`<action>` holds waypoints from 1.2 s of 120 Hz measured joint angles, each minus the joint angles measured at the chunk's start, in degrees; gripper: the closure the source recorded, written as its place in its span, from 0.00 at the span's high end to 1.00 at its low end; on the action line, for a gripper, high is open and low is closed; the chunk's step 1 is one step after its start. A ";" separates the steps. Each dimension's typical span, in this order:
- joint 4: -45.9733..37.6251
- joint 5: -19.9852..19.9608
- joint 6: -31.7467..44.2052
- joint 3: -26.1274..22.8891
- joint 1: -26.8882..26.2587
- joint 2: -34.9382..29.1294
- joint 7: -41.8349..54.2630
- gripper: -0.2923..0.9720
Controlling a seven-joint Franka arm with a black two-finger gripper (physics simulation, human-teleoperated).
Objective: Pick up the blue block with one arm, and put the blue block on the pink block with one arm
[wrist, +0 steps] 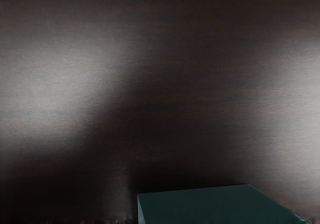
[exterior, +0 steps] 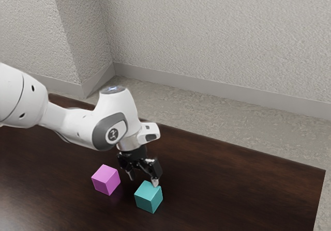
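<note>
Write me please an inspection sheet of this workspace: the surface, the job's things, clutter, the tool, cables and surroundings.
Surface: dark glossy wooden table.
Job's things: blue block, teal in tone, sits flat on the table. The pink block sits apart from it, toward the exterior view's left, with nothing on top.
Clutter: nothing seen.
Grippers: tool is open and low over the blue block, not gripping it. Whether one fingertip touches the block's top cannot be told.
Cables: nothing seen.
Surroundings: pale textured walls, a light baseboard and a speckled floor.
</note>
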 joint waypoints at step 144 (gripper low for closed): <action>-2.75 6.97 3.77 -1.19 -1.14 2.46 -8.26 0.75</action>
